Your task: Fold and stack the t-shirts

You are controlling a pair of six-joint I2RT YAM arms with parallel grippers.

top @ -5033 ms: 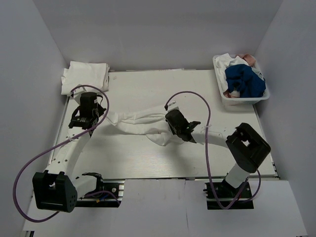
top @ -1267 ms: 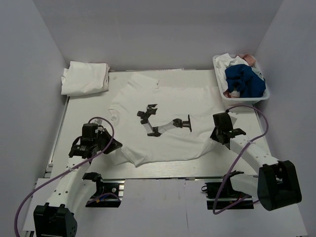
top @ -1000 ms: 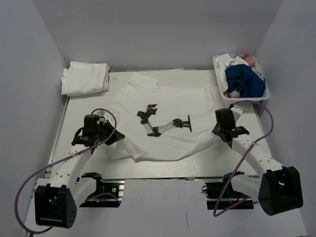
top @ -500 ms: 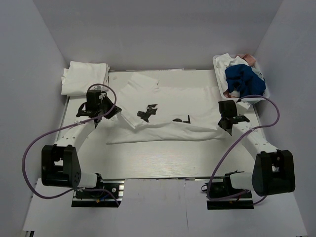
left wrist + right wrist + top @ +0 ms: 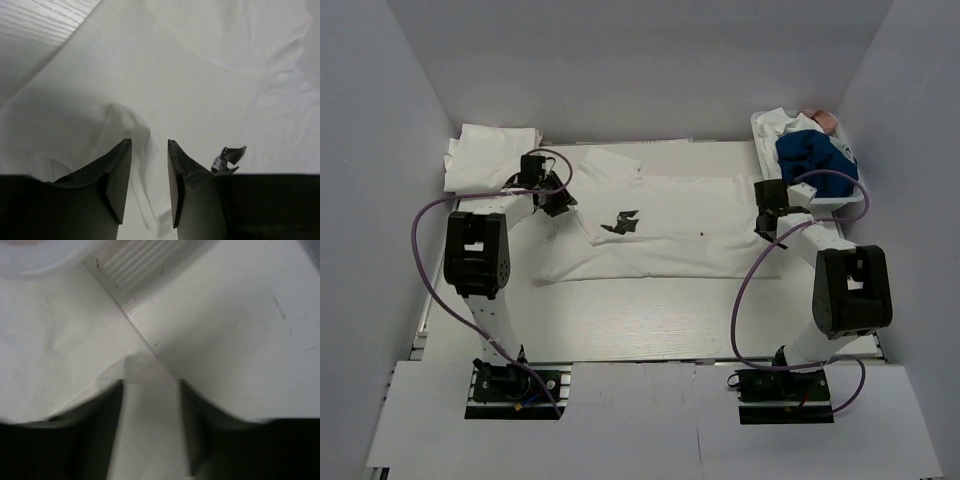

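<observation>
T-shirt (image 5: pixel 680 200) fold between left end effector (image 5: pixel 149 145) fingers

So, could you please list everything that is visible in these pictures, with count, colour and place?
printed t-shirt: one, white with a small black print, folded over across the middle of the table
folded t-shirt: one pile, white, far left corner
bin: one, white, far right corner
blue cloth: one, dark blue, in the bin
other cloths: white and pinkish, in the bin, count unclear
table: one, pale wood grain
cables: two, purple, one along each arm
left gripper: black, letting go of the shirt's left edge
right gripper: black, letting go of the shirt's right edge
</observation>
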